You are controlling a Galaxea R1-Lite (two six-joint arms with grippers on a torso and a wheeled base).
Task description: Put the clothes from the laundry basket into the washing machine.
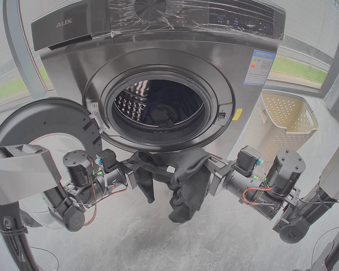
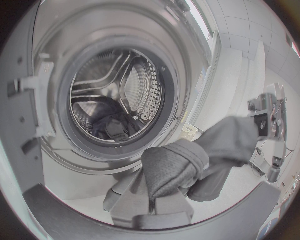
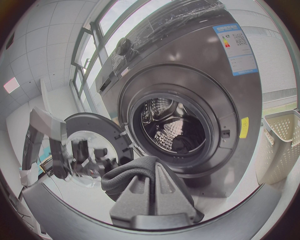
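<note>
floor (image 1: 141, 240): grey, marbled | window (image 1: 307, 38): grass (image 1: 300, 68) outside | tiles (image 3: 40, 40): white, square

Bright daylight admitted thru large windows (image 1: 303, 67); glare seen on shiny grey metal washing machine (image 1: 166, 53); wrist views warped, corners darkened.

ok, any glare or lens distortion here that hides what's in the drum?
Head view: film on the washing machine top panel glints; drum is deep in shadow, so the dark clothes inside merge with it. Left wrist view: heavy fisheye, black corners, bright highlights on the drum's steel. Right wrist view: same fisheye; bright windows beside the machine.
</note>
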